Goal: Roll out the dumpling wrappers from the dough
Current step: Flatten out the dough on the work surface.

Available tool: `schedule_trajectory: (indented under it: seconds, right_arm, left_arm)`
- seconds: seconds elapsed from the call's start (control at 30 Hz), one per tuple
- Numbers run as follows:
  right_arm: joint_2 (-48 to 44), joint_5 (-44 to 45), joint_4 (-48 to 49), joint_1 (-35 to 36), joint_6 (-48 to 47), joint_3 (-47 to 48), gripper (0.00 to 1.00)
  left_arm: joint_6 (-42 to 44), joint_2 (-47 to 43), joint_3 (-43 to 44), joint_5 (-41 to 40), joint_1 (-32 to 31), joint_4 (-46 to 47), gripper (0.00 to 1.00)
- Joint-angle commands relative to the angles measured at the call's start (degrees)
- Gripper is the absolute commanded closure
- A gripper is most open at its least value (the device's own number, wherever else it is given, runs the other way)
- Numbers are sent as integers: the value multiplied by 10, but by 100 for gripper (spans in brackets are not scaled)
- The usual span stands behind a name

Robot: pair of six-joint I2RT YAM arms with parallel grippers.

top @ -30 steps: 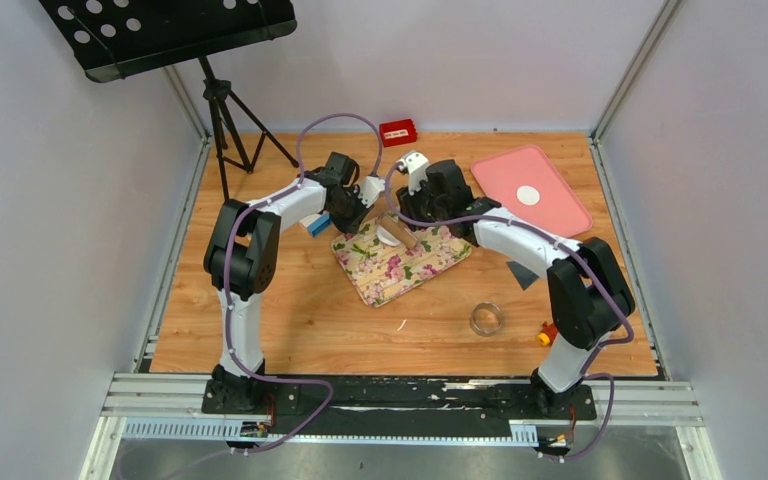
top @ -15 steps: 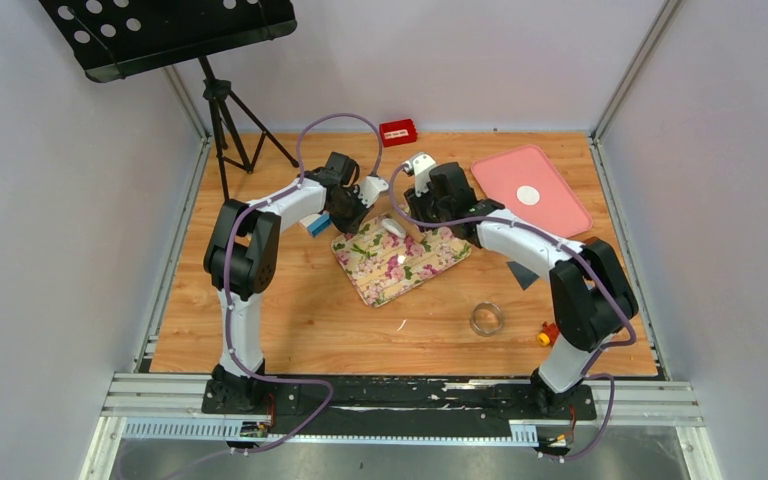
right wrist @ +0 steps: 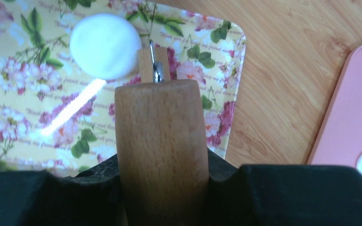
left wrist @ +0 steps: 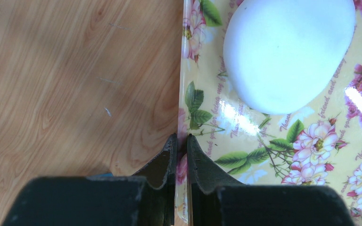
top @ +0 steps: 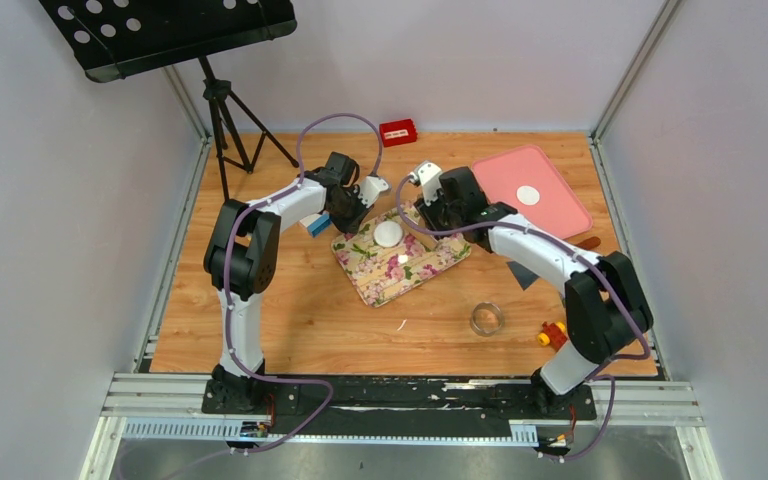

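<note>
Smooth, white and flattened round, the dough (top: 388, 233) sits on the floral tray's (top: 430, 262) far half. It is uncovered since the right gripper (right wrist: 162, 165), clamping the rolling pin (right wrist: 160, 132), drew off it. The left gripper (left wrist: 181, 141) pinches the tray's rim.

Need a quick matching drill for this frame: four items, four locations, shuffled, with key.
Items:
1. dough
2. wrapper disc
3. ring cutter
4. rolling pin

Places:
a. on the bare wood table, near the right arm's base
b. gripped in the right fingers
c. on the floral tray
d. on the pink tray

Pairs: 1-c, 2-d, 3-a, 4-b
</note>
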Motion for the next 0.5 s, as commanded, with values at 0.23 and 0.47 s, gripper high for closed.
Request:
schedule_trajectory:
  seconds: [0.23,0.47]
  right_arm:
    - [-122,-207,52,-7,-186,-4,100]
    - [-49,-256,-3,11,-255,67,100]
  left_arm:
    - [16,37,-29,-22,-2,-28,100]
    - [15,37,-28,-21,-3,-28,100]
